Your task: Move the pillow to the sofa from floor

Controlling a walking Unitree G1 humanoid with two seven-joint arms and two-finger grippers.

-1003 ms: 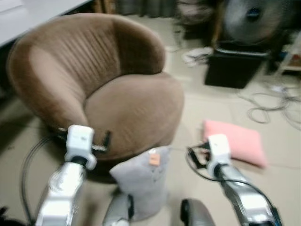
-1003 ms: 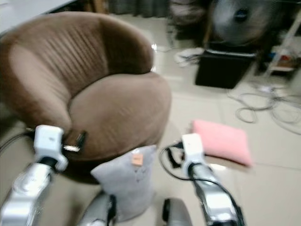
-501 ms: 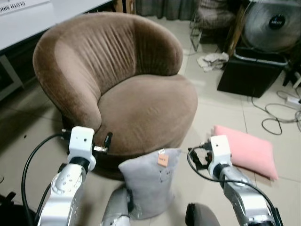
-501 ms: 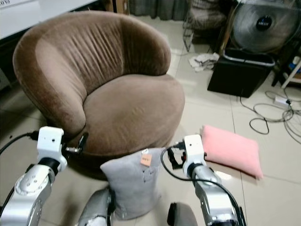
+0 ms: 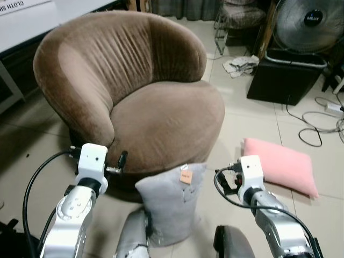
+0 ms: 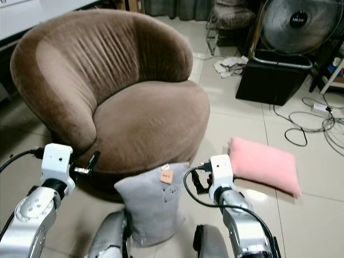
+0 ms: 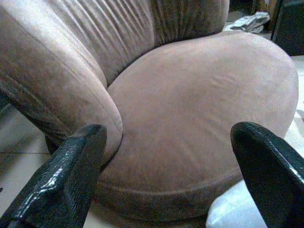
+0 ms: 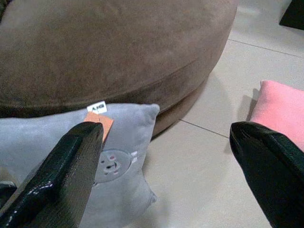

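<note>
A grey pillow (image 5: pixel 169 201) with an orange tag stands upright on the floor, leaning on the front of the round brown sofa (image 5: pixel 161 115). It is between my two raised arms. A pink pillow (image 5: pixel 279 165) lies flat on the tiles to the right. My left gripper (image 7: pixel 166 142) is open and faces the sofa seat (image 7: pixel 199 109), with a corner of the grey pillow (image 7: pixel 228 213) beside one finger. My right gripper (image 8: pixel 164 142) is open above the floor, with the grey pillow (image 8: pixel 109 156) on one side and the pink pillow (image 8: pixel 280 107) on the other.
A black box (image 5: pixel 285 78) and a standing fan (image 5: pixel 309 24) are at the back right. Cables (image 5: pixel 317 121) trail over the tiles near them. A white cloth (image 5: pixel 240 63) lies on the floor behind the sofa. A white table edge (image 5: pixel 32 21) runs along the far left.
The camera has moved and the blur has cleared, so the whole picture has shifted slightly. Both pillows keep the same places relative to the sofa, but both arms have shifted left relative to it.
</note>
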